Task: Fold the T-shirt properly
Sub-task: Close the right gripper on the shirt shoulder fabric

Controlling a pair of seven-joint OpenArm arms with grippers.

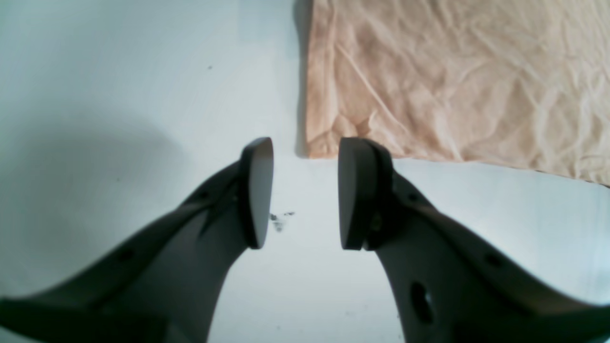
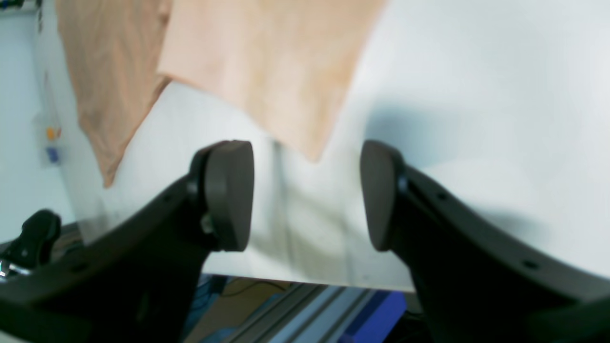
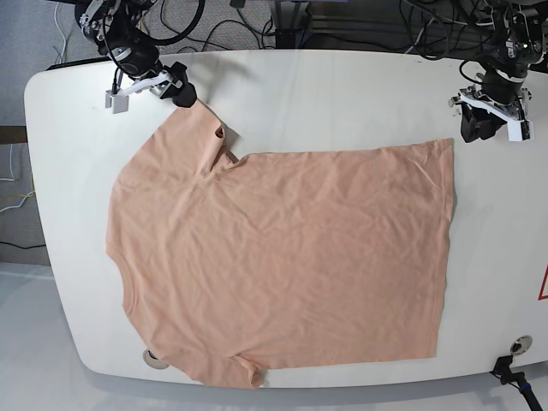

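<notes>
In the left wrist view, the dark, blunt fingers of the left gripper [image 1: 306, 194] are held apart, with nothing pinched between them. The nearest corner of the T-shirt [image 1: 429, 95] is seen just beyond them.

In the right wrist view, the fingers of the right gripper [image 2: 306, 195] are also spread, and nothing is clamped. A pointed, blurred corner of pink cloth is framed in their gap; whether it is touched cannot be told.

The T-shirt is laid out across the smooth white tabletop [image 3: 342, 94], between the grippers and the table's far edge. Its plain, matte fabric is softly wrinkled, with finer creases shown in the left wrist view. In the base view, a narrow pointed part is extended towards the right gripper, beside a small rumpled fold, and a little curled flap is formed at the opposite edge. Dark specks [image 1: 278, 221] are scattered on the tabletop.
</notes>
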